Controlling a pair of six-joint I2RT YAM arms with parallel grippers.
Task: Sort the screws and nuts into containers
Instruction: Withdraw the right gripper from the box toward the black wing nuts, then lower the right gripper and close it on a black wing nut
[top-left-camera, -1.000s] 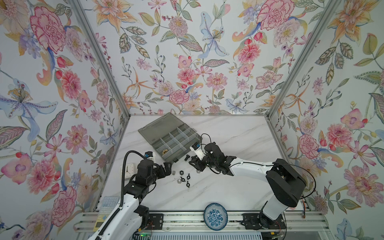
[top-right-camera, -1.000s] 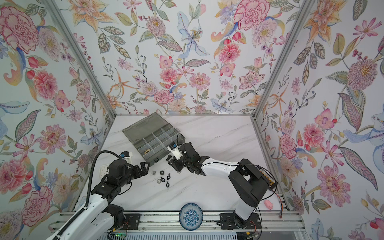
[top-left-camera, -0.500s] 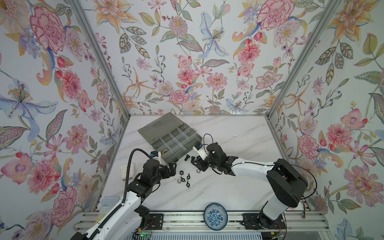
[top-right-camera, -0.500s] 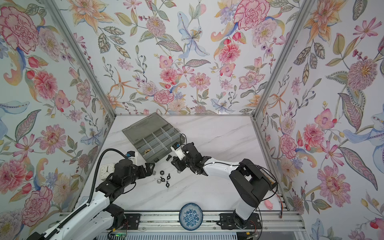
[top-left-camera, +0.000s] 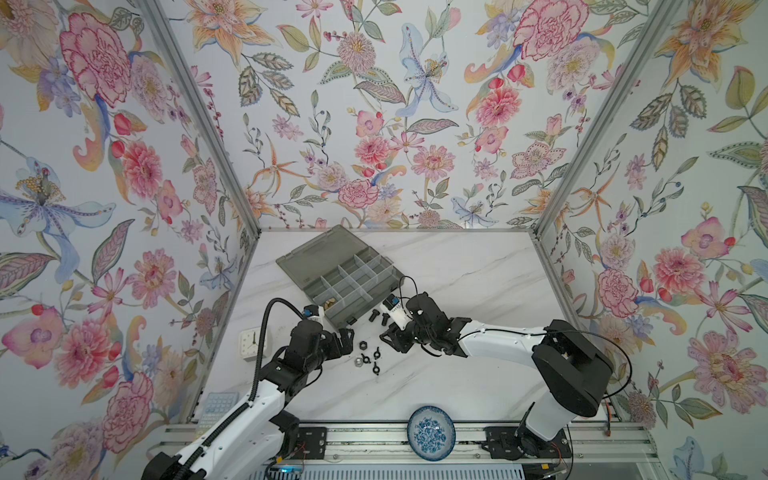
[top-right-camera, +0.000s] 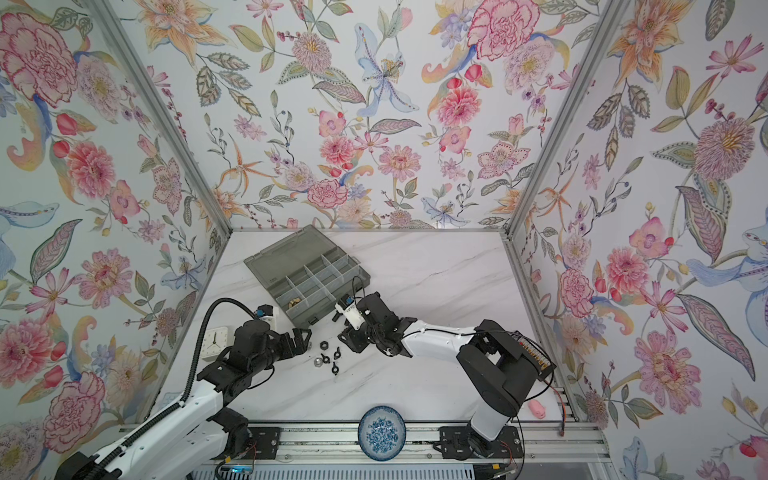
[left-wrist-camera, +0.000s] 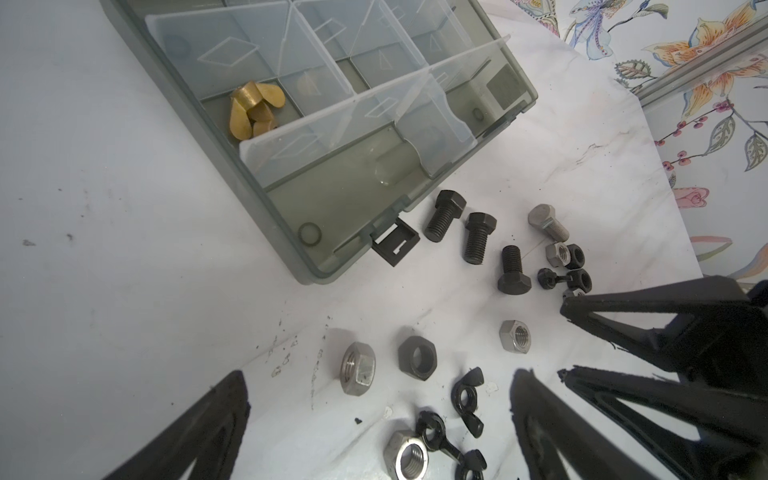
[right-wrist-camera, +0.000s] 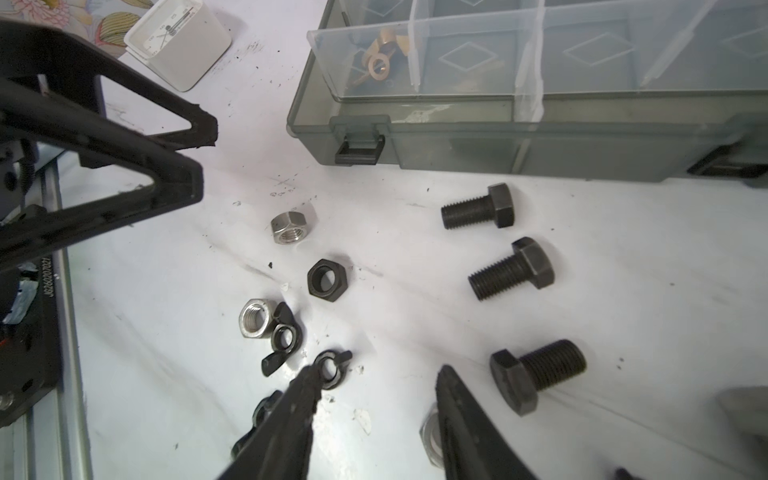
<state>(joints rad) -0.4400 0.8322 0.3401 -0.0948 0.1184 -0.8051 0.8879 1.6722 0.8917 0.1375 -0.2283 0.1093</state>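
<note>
Flowered wallpaper closes in a white marbled table. The right claw hangs low over it, jaws partly apart with only bare table between them, so it holds nothing. One fingertip sits at a black wing nut, touching or just above, I cannot tell. The other tip is just beside the head of a black bolt, and a silver nut lies partly hidden under that finger. The left claw faces it across the heap, jaws spread wide and empty, near another silver nut and a black nut.

Further out lie two more black bolts and a silver bolt, all loose on the table just beside the box.

These parts look like solid metal: stiff, dense for their size, nothing to crush. The bolts would probably roll on their round threaded shanks, so the flat sides of the hex head seem the surest hold. The plain nuts lie low and could skid away from a closing jaw, so squeezing across two opposite flats should help. The wing nuts offer their wings.

The box is smoky grey plastic with clear dividers, its lid folded back. One corner compartment holds brass wing nuts. The long front compartment and the others in view look empty, so most of the sorting seems ahead.
</note>
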